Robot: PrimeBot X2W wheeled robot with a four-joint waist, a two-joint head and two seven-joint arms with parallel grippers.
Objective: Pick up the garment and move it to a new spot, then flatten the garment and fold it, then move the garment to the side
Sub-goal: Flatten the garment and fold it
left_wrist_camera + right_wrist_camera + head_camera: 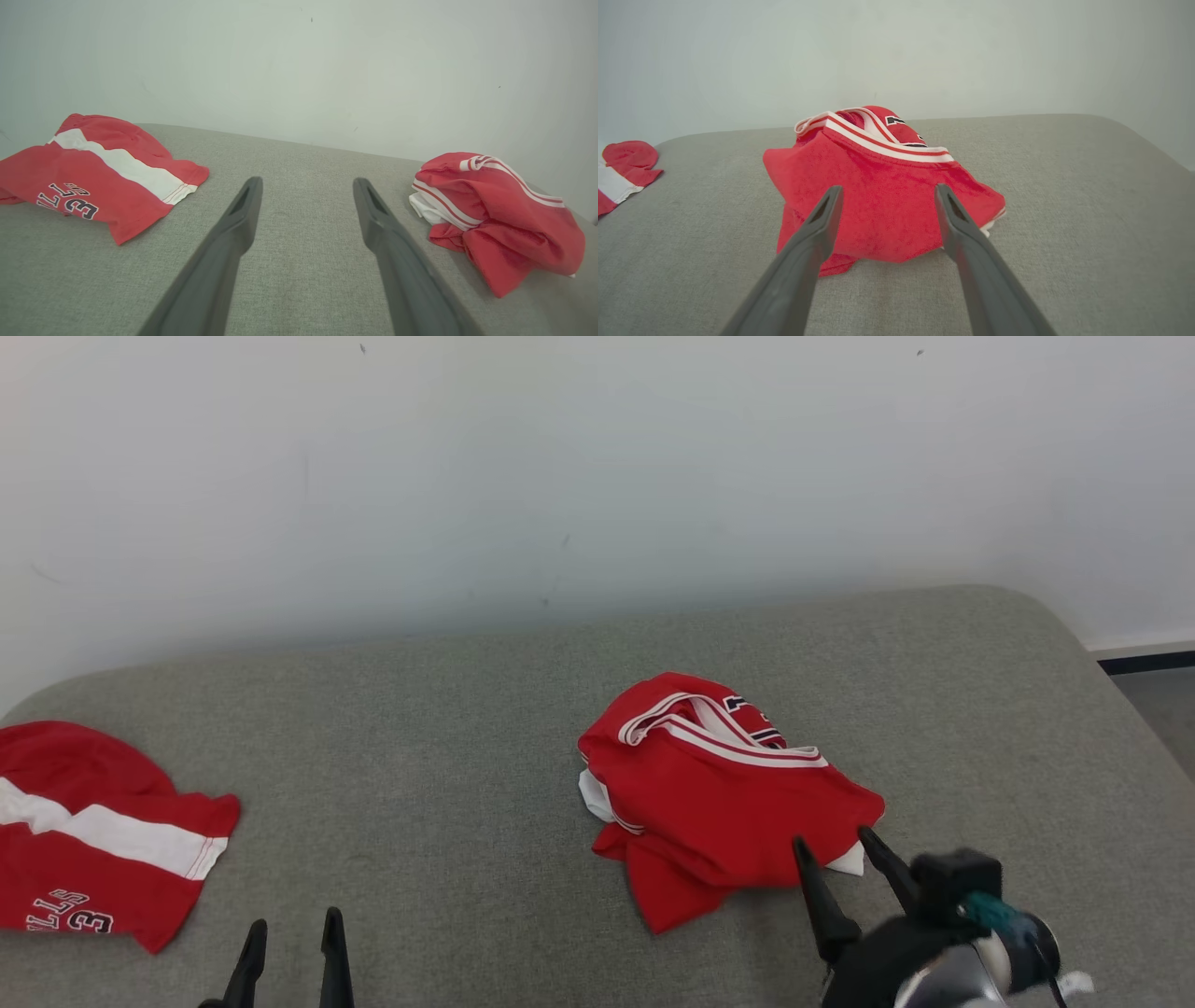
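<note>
A crumpled red garment (719, 793) with white and red striped trim lies bunched on the grey padded table (448, 747), right of centre. It also shows as the red garment (878, 196) in the right wrist view and the red garment (500, 214) at the right of the left wrist view. My right gripper (834, 845) is open at the heap's near right edge, its fingers (822, 219) framing the cloth without closing on it. My left gripper (291, 933) stands open at the lower left over bare table, nothing between its fingers (243, 210).
A second red piece with a white stripe and dark lettering (93, 840) lies flat at the table's left edge, seen too as the striped piece (93, 182). A white wall (597, 476) rises behind the table. Floor (1162, 700) shows past the right edge.
</note>
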